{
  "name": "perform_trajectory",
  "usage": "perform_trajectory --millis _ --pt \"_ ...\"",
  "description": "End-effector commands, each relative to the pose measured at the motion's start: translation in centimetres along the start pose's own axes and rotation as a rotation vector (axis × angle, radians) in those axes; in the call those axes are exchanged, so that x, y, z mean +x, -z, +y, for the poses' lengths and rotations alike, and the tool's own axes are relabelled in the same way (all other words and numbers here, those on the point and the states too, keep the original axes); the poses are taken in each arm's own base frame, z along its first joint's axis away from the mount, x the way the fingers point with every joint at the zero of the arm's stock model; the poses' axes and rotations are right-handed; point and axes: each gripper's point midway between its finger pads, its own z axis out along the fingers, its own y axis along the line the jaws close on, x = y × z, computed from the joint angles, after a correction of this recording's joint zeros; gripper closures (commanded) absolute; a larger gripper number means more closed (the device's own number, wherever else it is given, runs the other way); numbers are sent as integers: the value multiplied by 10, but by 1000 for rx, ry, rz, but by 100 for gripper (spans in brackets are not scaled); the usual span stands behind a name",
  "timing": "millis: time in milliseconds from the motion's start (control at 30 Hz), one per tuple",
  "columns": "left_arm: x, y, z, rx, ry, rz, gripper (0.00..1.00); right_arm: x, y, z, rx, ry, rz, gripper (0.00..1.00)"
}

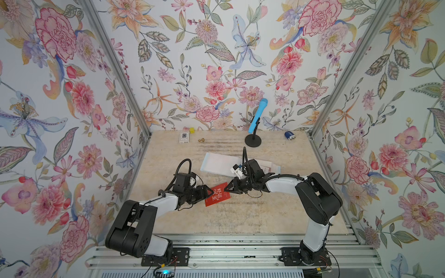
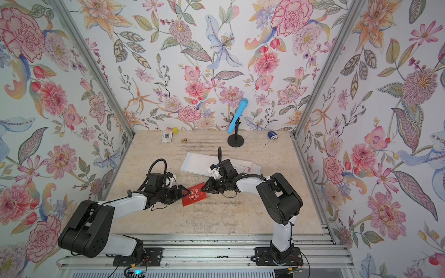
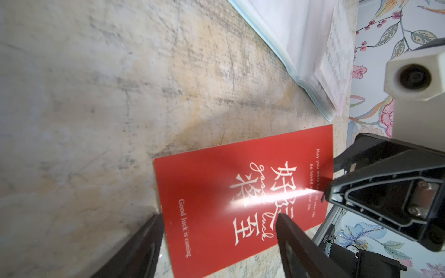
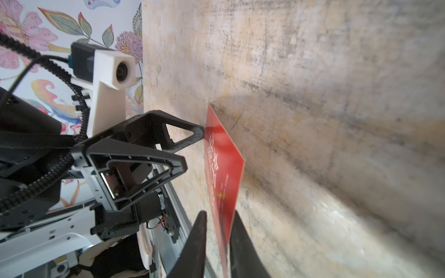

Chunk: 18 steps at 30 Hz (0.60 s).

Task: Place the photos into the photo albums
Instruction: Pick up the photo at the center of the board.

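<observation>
At mid-table, between the two arms, the red card [image 1: 217,194] is the item in hand.

Findings:
- Right gripper [image 4: 219,213]: the jaws are closed on the card's edge nearest that arm. The card is pinched between the fingers and tipped up off the table [image 1: 265,216] on that side.
- Left gripper [image 3: 216,215]: the jaws are wide apart and hold nothing. One finger sits over the card's face and the other lies just off its edge. In the right wrist view a fingertip appears to touch the card's far edge.
- Album [image 1: 216,162]: it lies open toward the back of the table, behind the card and apart from it, with clear sleeves showing. Pale cards [image 1: 266,164] lie at its end, partly hidden under the right arm.

Assessment: this looks like a handover or regrip ahead of sleeving. The pinch is shallow and takes the edge only, so expect the card to pivot or flex if you move it fast.

Recommendations:
- Check that the right pinch bears squarely before you lift further.
- If you pass the card across, close the left jaws on it before the right lets go, so one grip always holds.
- Carry the card low and flat to the album and present a short edge to the sleeve mouth. I cannot tell which way the mouths face.
- Plan to steady the album with the free gripper, because thin pages are likely to slide under a pushed card.
</observation>
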Motion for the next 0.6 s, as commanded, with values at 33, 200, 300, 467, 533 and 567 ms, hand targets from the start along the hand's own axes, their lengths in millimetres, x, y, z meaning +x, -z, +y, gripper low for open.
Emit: perform_trajectory --millis 33,200,300,467,533,567 --pt "1 0 13 -80 5 -6 22 1 11 6 31 33 -11 91" --pt "-9 3 10 -79 -6 -30 22 -10 24 1 40 19 -49 98" --pt "-17 6 9 -76 -7 -51 22 -14 30 4 35 29 -65 100" --pt "-35 16 4 -68 -17 -109 22 -21 43 11 30 49 -96 100" --pt "-44 21 2 -65 -19 -134 22 -25 50 13 26 56 -113 100" --pt "-48 23 2 -65 -18 -148 22 -27 55 14 25 59 -123 100"
